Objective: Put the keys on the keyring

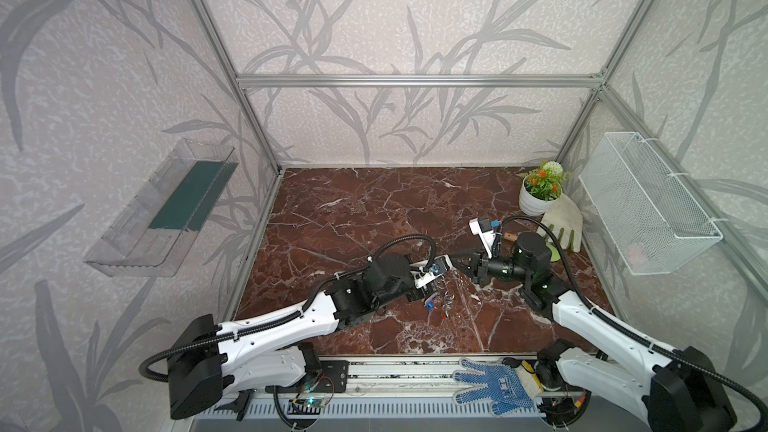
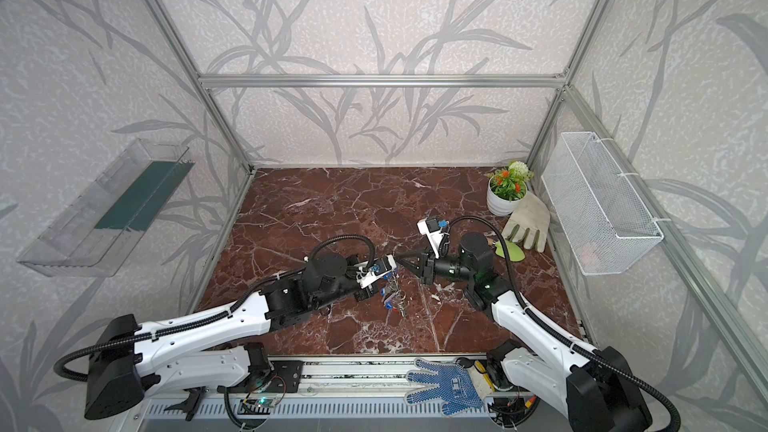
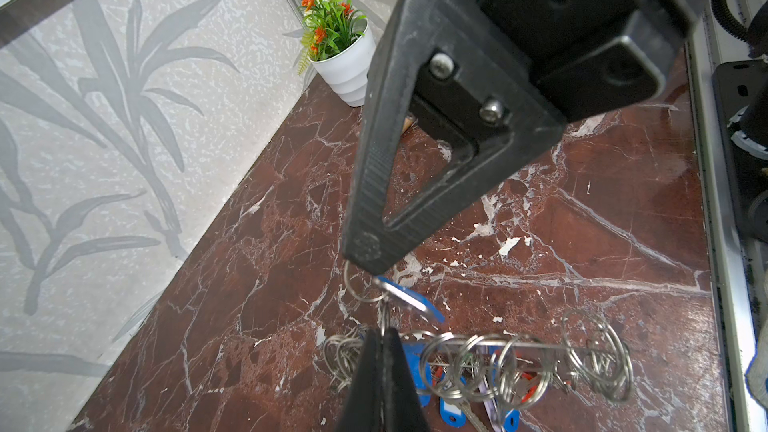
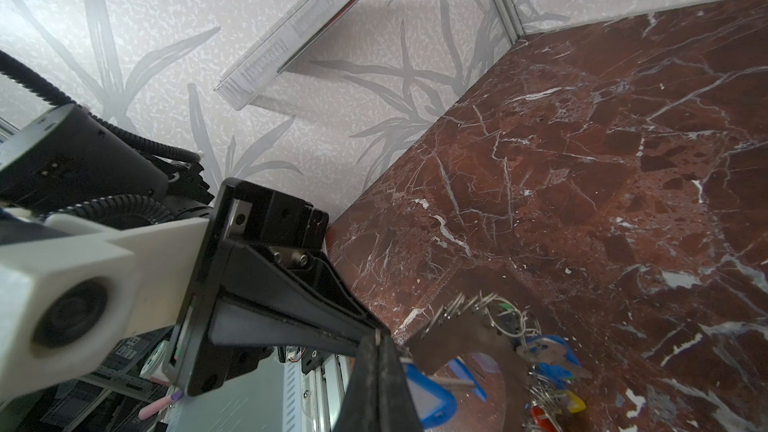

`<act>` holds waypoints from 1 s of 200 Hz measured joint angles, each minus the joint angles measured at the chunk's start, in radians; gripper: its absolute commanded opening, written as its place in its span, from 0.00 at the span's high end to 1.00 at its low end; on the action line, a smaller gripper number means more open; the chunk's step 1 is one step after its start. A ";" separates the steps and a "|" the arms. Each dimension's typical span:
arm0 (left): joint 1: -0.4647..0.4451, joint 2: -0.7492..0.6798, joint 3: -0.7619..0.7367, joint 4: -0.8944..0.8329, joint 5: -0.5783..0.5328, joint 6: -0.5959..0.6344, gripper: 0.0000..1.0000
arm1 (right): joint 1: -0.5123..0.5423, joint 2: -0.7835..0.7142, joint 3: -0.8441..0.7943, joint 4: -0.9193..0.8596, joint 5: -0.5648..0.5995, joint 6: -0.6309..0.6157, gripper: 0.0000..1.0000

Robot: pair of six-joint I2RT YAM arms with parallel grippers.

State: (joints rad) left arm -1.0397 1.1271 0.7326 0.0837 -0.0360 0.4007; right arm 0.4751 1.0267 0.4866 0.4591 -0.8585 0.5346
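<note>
Threading one blue-tagged key onto the keyring: we judge it best to keep that keyring steady and turn the wire ring slowly, without tugging.
Left gripper: jaws pressed together on the keyring's rim.
Right gripper: jaws pressed together, pinching that wire ring.
Keyring: raised over the tabletop, mid-width, nearer its front edge; other keys dangle beneath.

The keyring lies edge-on beside the left gripper jaws; hole not discernible. The keys hanging from it are cut off by the frame edge. One blue tag at the jaws is blurred. In both top views, keys too small to count.
</note>
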 measured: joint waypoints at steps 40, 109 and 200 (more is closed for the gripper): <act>0.000 0.002 0.000 -0.001 0.000 0.000 1.00 | 0.000 0.016 0.000 0.000 -0.006 -0.001 1.00; 0.000 0.002 0.000 -0.009 0.000 0.000 1.00 | 0.006 0.024 0.005 -0.016 -0.003 -0.011 1.00; -0.006 0.002 -0.008 -0.001 -0.025 0.019 1.00 | 0.011 0.048 0.031 -0.054 0.005 -0.037 1.00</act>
State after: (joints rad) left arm -1.0462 1.1294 0.7250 0.0826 -0.0608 0.4202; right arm 0.4858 1.0748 0.5175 0.4053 -0.8532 0.4973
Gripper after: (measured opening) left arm 0.048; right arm 0.055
